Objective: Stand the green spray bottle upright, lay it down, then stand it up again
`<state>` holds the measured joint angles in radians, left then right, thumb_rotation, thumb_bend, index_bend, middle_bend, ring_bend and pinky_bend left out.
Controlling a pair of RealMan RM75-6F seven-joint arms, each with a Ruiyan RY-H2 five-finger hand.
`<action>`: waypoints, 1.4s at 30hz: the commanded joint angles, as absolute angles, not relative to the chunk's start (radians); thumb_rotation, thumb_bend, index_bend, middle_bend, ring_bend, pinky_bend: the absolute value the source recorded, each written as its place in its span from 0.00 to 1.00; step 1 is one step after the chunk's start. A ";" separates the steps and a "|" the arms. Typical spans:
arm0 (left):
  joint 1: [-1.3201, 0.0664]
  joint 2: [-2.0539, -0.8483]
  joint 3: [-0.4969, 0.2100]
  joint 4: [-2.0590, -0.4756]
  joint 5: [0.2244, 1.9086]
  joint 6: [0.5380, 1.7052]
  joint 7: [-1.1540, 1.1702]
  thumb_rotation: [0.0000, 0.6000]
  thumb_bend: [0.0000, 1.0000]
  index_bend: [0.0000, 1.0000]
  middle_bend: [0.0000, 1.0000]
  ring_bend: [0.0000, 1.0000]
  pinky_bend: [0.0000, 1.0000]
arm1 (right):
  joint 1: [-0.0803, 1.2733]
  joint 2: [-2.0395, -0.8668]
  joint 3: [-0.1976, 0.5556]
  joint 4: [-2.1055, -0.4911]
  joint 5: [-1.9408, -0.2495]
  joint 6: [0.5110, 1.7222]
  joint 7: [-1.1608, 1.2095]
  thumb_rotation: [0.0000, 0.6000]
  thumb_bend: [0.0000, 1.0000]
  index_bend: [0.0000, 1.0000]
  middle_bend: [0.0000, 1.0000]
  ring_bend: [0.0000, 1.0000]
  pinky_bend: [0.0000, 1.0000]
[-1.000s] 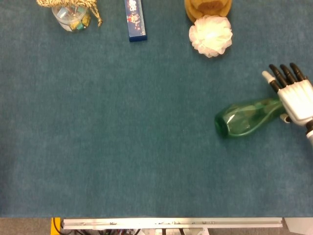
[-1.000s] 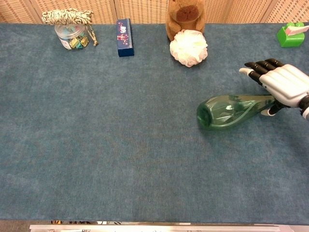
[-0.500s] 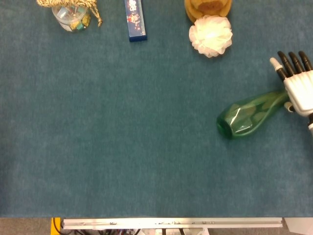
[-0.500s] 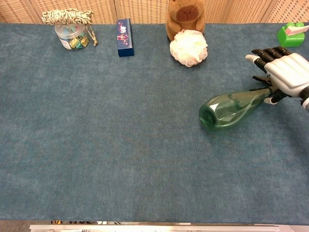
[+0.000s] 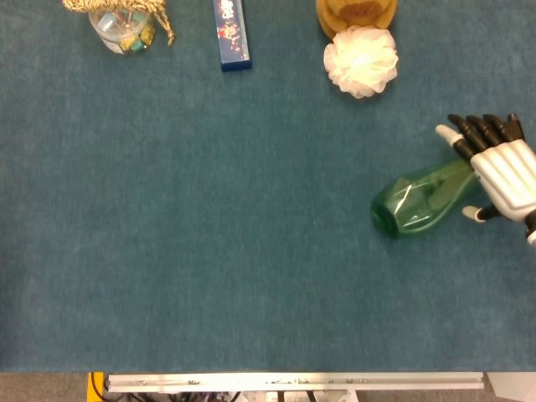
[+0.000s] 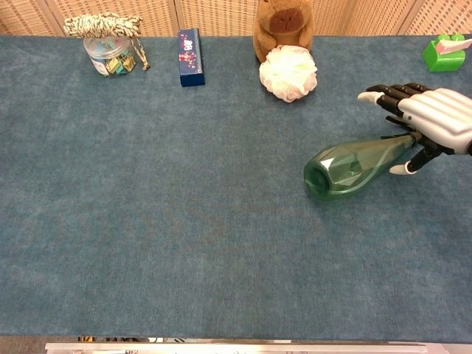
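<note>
The green spray bottle [image 5: 419,201] [image 6: 346,168] lies on its side on the blue cloth at the right. Its base points left and its neck runs right, under my right hand [image 5: 501,172] [image 6: 435,122]. That hand hovers over the neck with its fingers stretched out and apart on the far side, while the thumb [image 6: 402,168] sits on the near side. The spray head is hidden beneath the hand, and I cannot tell whether the palm touches the neck. My left hand shows in neither view.
Along the far edge stand a twine-topped jar [image 6: 110,53], a blue box [image 6: 190,57], a brown plush [image 6: 280,26] and a white puff [image 6: 288,72]. A small green object [image 6: 444,53] sits at the far right corner. The table's front rail [image 5: 293,381] runs along the bottom.
The bottle's neck swung away from me, so the bottle now lies more slanted. My right hand drew back right, then came left over the neck with its fingers spread.
</note>
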<state>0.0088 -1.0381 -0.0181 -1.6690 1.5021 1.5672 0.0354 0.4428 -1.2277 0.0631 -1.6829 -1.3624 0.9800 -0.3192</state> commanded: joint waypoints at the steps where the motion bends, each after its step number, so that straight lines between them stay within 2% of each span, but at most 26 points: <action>1: 0.009 -1.037 -0.019 -1.669 1.501 1.566 0.034 1.00 0.13 0.34 0.35 0.39 0.70 | 0.485 -1.144 0.071 -1.781 -1.346 0.914 -0.284 1.00 0.07 0.04 0.02 0.00 0.07; 5: 0.007 -1.033 -0.022 -1.672 1.499 1.565 0.031 1.00 0.13 0.34 0.35 0.39 0.70 | 0.525 -1.073 0.076 -1.861 -1.335 0.832 -0.214 1.00 0.22 0.05 0.05 0.00 0.07; 11: 0.006 -1.029 -0.027 -1.675 1.496 1.563 0.030 1.00 0.13 0.34 0.35 0.39 0.70 | 0.581 -0.955 0.078 -1.945 -1.390 0.719 -0.054 1.00 0.55 0.06 0.08 0.00 0.08; 16: 0.005 -1.029 -0.025 -1.676 1.496 1.559 0.033 1.00 0.13 0.34 0.35 0.39 0.70 | 0.616 -0.962 0.079 -1.920 -1.404 0.683 -0.016 1.00 0.84 0.12 0.15 0.04 0.14; 19: 0.005 -1.029 -0.026 -1.675 1.494 1.559 0.028 1.00 0.13 0.34 0.35 0.39 0.70 | 0.629 -1.001 0.085 -1.883 -1.388 0.693 -0.039 1.00 0.99 0.17 0.19 0.08 0.15; 26: 0.008 -1.026 -0.025 -1.672 1.494 1.559 0.018 1.00 0.13 0.34 0.35 0.39 0.70 | 0.653 -1.120 0.099 -1.797 -1.251 0.746 -0.209 1.00 1.00 0.22 0.23 0.11 0.15; 33: 0.006 -1.021 -0.028 -1.676 1.493 1.558 0.011 1.00 0.13 0.34 0.35 0.39 0.70 | 0.707 -1.198 0.103 -1.733 -1.148 0.707 -0.246 1.00 1.00 0.25 0.25 0.12 0.15; 42: 0.012 -1.021 -0.022 -1.672 1.503 1.565 0.004 1.00 0.13 0.34 0.35 0.39 0.70 | 0.754 -1.258 0.078 -1.698 -1.116 0.672 -0.271 1.00 1.00 0.28 0.29 0.17 0.15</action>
